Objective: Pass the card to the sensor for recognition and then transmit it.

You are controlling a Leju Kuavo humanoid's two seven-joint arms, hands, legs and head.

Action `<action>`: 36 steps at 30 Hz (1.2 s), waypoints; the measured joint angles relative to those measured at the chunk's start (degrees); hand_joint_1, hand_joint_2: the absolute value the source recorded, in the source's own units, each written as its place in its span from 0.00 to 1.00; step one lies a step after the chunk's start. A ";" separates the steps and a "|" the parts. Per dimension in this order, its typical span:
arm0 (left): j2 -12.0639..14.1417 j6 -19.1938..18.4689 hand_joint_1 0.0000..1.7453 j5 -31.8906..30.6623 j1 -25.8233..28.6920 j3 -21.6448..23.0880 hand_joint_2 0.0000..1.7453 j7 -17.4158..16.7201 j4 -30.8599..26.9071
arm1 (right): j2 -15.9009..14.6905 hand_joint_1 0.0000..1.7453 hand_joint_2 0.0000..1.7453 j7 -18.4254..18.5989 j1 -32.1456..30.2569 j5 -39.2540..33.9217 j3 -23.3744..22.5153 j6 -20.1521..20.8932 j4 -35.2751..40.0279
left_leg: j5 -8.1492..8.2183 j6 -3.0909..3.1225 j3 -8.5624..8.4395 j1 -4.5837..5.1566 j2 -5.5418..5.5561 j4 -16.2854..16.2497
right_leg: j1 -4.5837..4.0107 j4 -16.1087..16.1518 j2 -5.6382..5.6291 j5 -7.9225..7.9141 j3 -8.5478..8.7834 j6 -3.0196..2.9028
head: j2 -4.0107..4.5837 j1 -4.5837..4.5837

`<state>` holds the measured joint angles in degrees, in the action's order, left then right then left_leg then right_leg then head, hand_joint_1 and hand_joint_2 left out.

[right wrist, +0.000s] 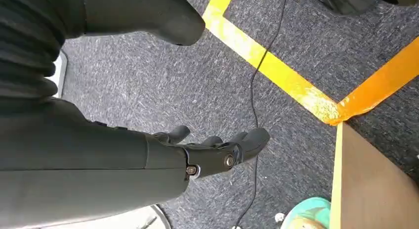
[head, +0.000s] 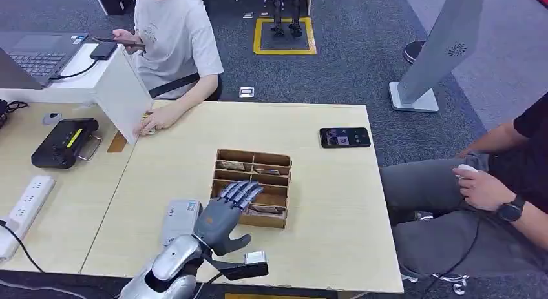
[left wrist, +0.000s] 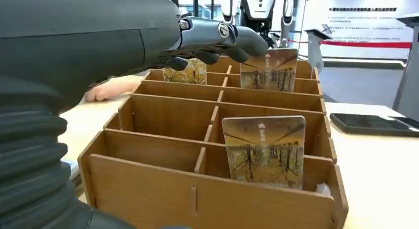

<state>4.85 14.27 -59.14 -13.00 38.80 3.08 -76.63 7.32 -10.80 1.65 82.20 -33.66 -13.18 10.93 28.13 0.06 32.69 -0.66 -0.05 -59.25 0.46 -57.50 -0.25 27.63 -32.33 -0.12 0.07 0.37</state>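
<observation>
The left robot hand [head: 226, 212] hovers over the near-left part of the wooden divided box [head: 253, 186] on the worktop [head: 323, 202], fingers stretched forward and apart — released, grasping nothing. A card [left wrist: 264, 151] stands upright in the compartment just below and beside its fingers; another card [left wrist: 269, 69] stands beyond the fingertips. The right robot hand [right wrist: 212, 152] hangs over the carpet, fingers loosely spread — grasping nothing.

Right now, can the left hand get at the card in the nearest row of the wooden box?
Probably yes: the left hand hovers open over the wooden box, and the card stands upright with nothing covering it.
</observation>
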 joint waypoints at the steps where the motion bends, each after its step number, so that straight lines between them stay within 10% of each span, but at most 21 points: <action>1: 0.04 -0.09 0.00 0.02 0.08 0.13 1.00 0.02 0.00 | 0.00 0.00 1.00 0.00 -0.01 -0.07 0.09 0.00 0.02 | 0.00 0.00 0.00 0.00 0.00 0.00 | 0.00 0.00 0.00 0.00 0.00 0.00 | 0.00 0.02; 36: -2.30 -2.10 0.00 3.37 0.68 2.53 1.00 -0.15 -0.59 | 0.00 0.00 1.00 0.37 0.00 -1.27 1.99 0.33 0.48 | 0.00 0.00 -0.01 0.00 0.00 0.00 | 0.00 0.00 0.00 0.00 0.00 0.00 | 0.00 0.00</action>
<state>2.56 12.17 -55.78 -12.32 41.33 2.93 -77.22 7.32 -10.43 1.65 80.94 -31.67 -12.85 11.41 28.13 0.06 32.68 -0.66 -0.05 -59.25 0.46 -57.50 -0.25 27.63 -32.34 -0.12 0.07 0.37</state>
